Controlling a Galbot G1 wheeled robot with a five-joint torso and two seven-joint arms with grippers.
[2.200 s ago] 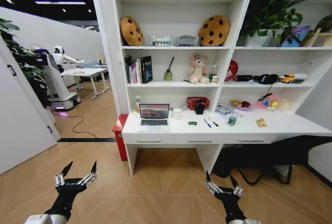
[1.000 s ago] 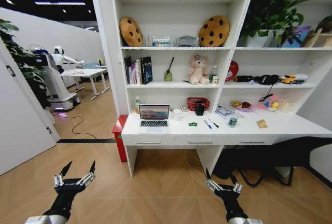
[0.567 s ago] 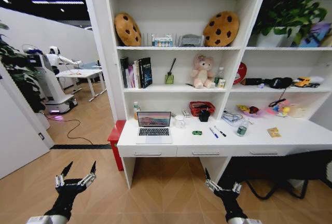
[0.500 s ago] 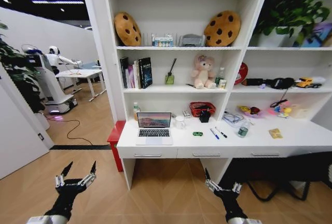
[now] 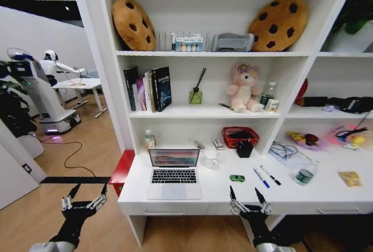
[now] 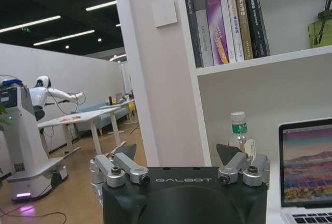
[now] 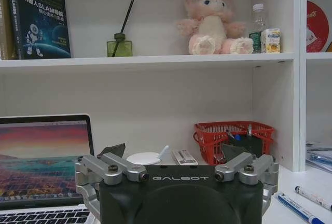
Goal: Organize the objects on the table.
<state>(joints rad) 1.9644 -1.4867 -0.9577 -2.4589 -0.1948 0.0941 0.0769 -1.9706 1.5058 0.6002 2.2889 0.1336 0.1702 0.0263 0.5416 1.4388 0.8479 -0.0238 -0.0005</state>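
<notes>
White surface (image 5: 221, 196), front edge just ahead of both grippers; wood floor open to the left of the shelving. Laptop (image 5: 174, 174) open near the left end, screen facing out. Green oval item (image 5: 237, 178) mid-surface, bare surface around it. Two pens (image 5: 266, 176) lying side by side just right of it. Green-labelled bottle (image 5: 303, 175) upright farther right; yellow packet (image 5: 350, 178) flat near the right edge. Red mesh basket (image 5: 240, 136) and white mug (image 5: 210, 158) against the back. Left gripper (image 5: 85, 200) low over the floor, fingers spread, empty. Right gripper (image 5: 249, 200) at the front edge, fingers spread, empty. Against half a second ago: surface and shelving larger and nearer in the head view; the things lie as before
</notes>
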